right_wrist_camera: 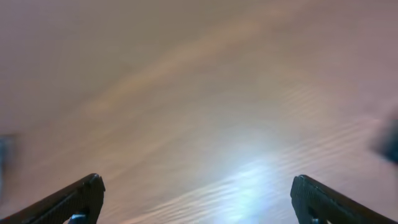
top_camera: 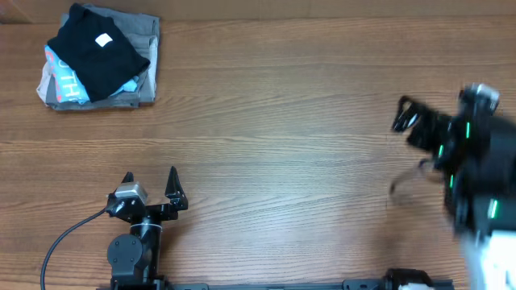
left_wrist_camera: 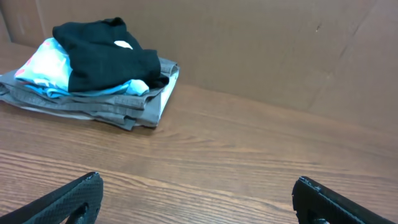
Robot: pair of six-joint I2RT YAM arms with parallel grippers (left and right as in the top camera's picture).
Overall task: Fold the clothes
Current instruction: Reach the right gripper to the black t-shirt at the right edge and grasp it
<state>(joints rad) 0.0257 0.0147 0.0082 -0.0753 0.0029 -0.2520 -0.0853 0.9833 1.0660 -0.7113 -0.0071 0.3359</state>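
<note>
The shirt is in no view, so I judge the folding is not in hand now. Only a stack (top_camera: 101,56) of folded pieces lies at the far left corner of the counter (top_camera: 282,161). The left fingers (left_wrist_camera: 78,196) are spread and hold nothing, and the right fingers (right_wrist_camera: 78,196) as well. The next move needs a shirt within reach. The right arm (top_camera: 472,161) is blurred and cut off at the edge, and its wrist view is hazy.

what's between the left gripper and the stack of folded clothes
Only bare table between the left gripper and the stack, shown in the overhead and left wrist views.
</note>
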